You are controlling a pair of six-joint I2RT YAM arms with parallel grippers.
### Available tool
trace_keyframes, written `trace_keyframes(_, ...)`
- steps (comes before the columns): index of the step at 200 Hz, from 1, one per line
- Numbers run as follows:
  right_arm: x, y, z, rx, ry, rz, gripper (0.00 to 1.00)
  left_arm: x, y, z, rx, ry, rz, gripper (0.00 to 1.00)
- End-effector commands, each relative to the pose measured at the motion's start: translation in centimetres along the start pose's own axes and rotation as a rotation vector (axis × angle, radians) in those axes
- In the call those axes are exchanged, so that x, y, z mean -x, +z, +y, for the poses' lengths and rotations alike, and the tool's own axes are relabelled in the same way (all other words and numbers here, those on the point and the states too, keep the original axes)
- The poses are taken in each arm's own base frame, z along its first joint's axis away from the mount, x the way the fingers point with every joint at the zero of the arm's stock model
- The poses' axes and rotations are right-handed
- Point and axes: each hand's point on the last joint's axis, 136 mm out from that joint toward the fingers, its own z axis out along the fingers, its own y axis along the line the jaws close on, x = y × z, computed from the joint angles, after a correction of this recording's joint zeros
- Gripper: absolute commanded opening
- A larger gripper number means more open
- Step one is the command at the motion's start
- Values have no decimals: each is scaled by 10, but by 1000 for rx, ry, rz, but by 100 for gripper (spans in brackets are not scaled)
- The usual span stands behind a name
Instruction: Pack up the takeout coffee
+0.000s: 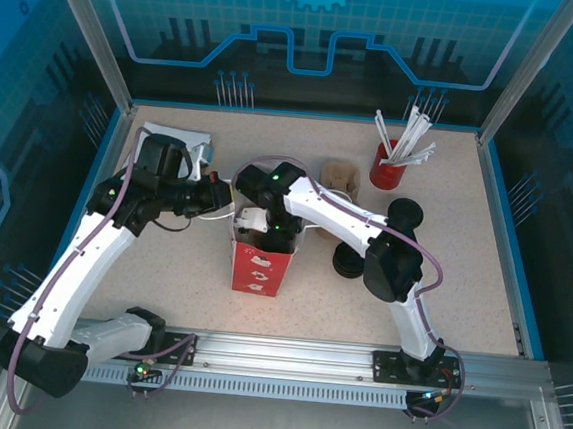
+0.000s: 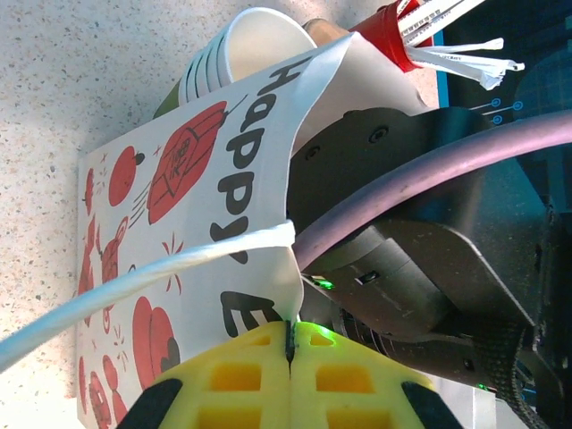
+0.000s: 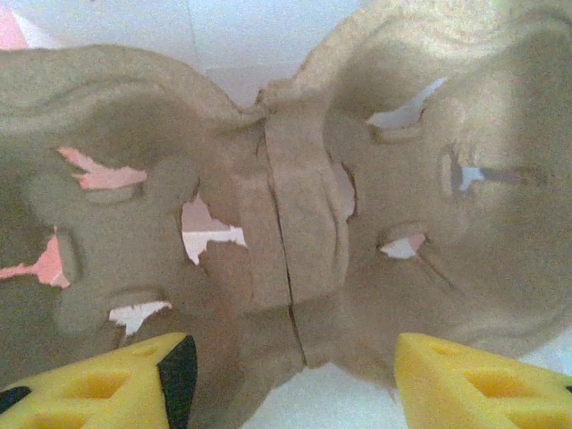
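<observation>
1. Done so far, as I read it: the bag (image 1: 260, 267) stands upright and open. A pulp carrier (image 3: 295, 223) lies inside it, with pink and white bag wall showing through its holes.
2. The left gripper (image 2: 290, 357) is pinched tight on the bag's rim, on the bag's left side by the handle root. This holds the mouth open.
3. The right gripper (image 1: 262, 227) is down inside the bag. Its fingers stand well apart with nothing clamped between them, and the carrier lies free beyond the tips.
4. I cannot place the coffee for sure. The carrier's wells look empty, so it does not seem to be in the bag yet. A black round thing (image 1: 346, 262) sits just right of the bag, half under the right arm. It may be the coffee's lid or loose lids; I cannot tell which.
5. Left to do, in my judgement: fetch the lidded cup, seat it in a well, then let go of the bag.
6. From above, the layout is plain. The cups (image 1: 340, 176) stand behind the bag to its right, the red cup (image 1: 386, 166) of straws stands farther right, and the right wrist covers the bag's mouth.
7. The right wrist view looks straight into the bag and gives the carrier and the finger gap.
8. The left wrist view gives the pinch itself and the red print on the bag's side.
</observation>
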Motion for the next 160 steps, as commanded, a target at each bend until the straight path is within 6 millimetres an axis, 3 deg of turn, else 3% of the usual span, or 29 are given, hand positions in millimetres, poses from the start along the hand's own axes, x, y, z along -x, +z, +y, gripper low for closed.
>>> trace_keyframes(1,9,-22,2,3,-1,-69,64,-9,1,-7,-46,11,35,0)
trace_keyframes(79,13,-34,1,3,16,-108,72,-14,4,1,-24,4,40,0)
trace_keyframes(160,19,-65,0,19,55,-231,84,-18,6,11,11,3,46,0)
